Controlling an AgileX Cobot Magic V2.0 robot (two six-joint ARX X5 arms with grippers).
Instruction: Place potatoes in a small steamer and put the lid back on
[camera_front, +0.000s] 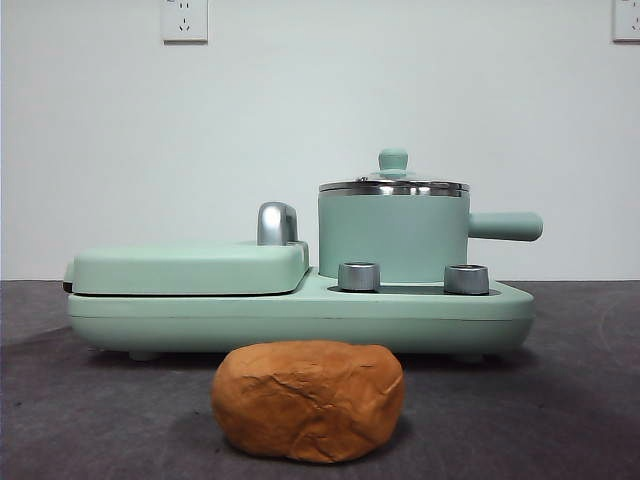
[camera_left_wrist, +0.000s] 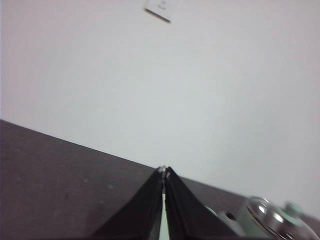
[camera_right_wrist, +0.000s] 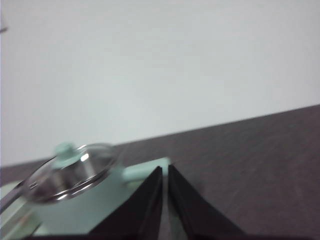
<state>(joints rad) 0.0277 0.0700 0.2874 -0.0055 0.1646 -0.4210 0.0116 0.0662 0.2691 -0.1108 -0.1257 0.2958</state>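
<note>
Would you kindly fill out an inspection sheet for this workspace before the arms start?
Surface: dark grey table, matte.
Job's things: potato lies on the table in front of the appliance; steamer pot sits on the green base, handle to the picture's right; glass lid is on the pot.
Clutter: closed griddle beside the pot; two steel knobs.
Grippers: left gripper shut, holding nothing; right gripper shut, holding nothing, high above the table.
Cables: nothing seen.
Surroundings: white wall with two sockets.

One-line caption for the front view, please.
Lidded small steamer sits on the mint-green cooker, lid on; potato lies on the table in front.
</note>
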